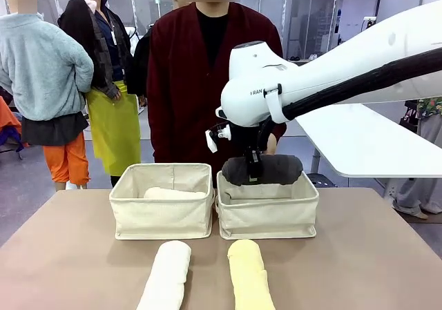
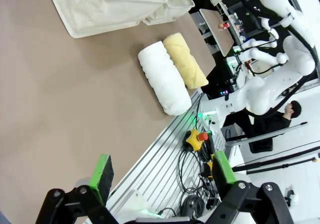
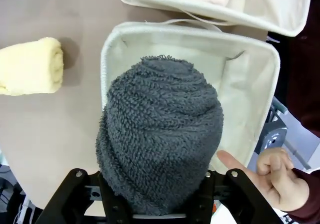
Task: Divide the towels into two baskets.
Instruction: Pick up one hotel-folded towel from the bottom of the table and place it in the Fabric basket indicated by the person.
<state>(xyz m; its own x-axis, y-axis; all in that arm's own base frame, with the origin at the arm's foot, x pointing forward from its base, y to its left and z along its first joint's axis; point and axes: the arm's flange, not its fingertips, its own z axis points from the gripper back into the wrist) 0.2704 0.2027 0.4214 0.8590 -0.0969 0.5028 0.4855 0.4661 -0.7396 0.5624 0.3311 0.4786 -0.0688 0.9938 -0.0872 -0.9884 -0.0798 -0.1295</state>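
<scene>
Brown table [image 1: 359, 255] bears two baskets [image 1: 163, 220]; people [image 1: 48, 82] beyond.

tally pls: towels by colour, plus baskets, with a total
pale pinkish-beige towel: 1
white towel: 1
pale yellow towel: 1
dark grey towel: 1
baskets: 2 (left basket, right basket)
total: 6 (4 towels, 2 baskets)
</scene>
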